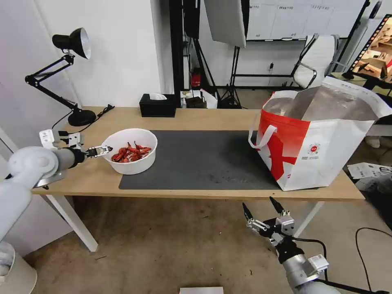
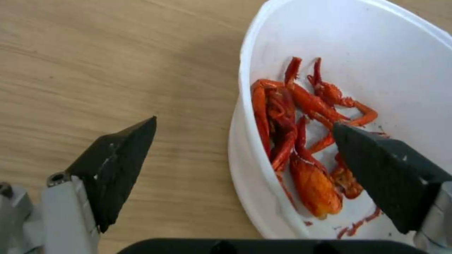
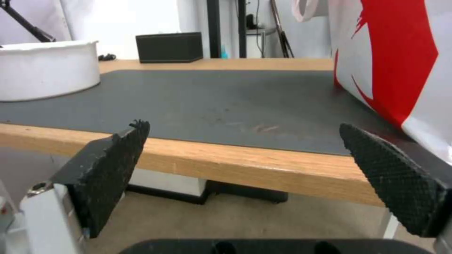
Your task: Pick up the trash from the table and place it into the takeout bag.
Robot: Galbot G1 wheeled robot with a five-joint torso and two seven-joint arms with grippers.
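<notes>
Head view: white bowl of red shells sits on the desk at the mat's left end, well apart from the takeout bag; left gripper reaches its rim. Left wrist view: jaws wide, straddling the rim, holding nothing. The bowl is probably thin, light, slippery plastic; pinch the rim. Right wrist view: right gripper is open, empty, in front of the desk edge.

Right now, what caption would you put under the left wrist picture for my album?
Open left gripper straddling the rim of the white bowl of red shells on the table.
</notes>
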